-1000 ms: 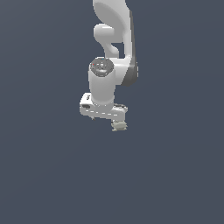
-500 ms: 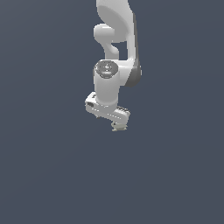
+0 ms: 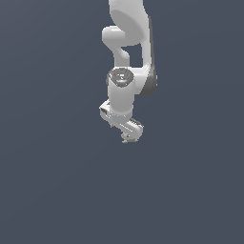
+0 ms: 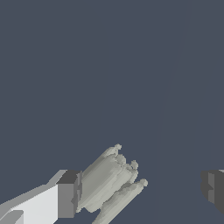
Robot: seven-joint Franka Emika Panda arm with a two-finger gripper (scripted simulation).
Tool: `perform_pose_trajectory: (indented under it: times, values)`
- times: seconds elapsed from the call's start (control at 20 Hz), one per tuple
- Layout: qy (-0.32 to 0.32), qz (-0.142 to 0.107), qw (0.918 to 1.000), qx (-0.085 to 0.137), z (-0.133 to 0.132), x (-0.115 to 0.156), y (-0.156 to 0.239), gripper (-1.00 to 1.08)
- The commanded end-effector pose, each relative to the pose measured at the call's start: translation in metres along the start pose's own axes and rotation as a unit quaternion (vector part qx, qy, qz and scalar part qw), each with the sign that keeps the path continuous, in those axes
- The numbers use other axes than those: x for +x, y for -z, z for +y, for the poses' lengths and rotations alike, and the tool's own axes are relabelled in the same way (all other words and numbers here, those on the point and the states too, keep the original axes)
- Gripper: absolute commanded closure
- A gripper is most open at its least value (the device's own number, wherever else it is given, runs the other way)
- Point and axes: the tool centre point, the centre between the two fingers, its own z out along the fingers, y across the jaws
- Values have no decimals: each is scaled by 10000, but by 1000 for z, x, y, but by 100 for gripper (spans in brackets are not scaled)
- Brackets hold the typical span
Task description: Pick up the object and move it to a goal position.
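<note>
Hanging from the arm [image 3: 127, 43] over plain dark ground [image 3: 52, 190]. Gripper [image 4: 140, 192] sitting spread wide: one finger pad [image 4: 66, 194] touching the object [image 4: 109, 183], the other [image 4: 213, 188] well apart from it. Object [image 3: 127, 138] showing at the fingertips in the exterior view, possibly just resting there — too small to confirm.

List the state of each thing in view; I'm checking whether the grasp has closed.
Gripper: open, jaws wide apart.
Object: lying against one finger, well clear of the other finger, so not clamped; whether it rests on a surface cannot be told.
Arm: pointing downward, with the object at its tip.
</note>
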Motion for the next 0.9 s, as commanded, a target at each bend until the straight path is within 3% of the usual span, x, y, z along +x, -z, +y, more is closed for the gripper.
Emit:
perform_pose_trajectory:
  times: [0.0,0.4,0.85]
  values:
    - [-326,-3,9995,16,-2,-4,-3,-92]
    - [-1343,-14,9909,61,-9,-18,-11,-92]
    - [-2476,-30,9688,103,-16,-32,-21,-92]
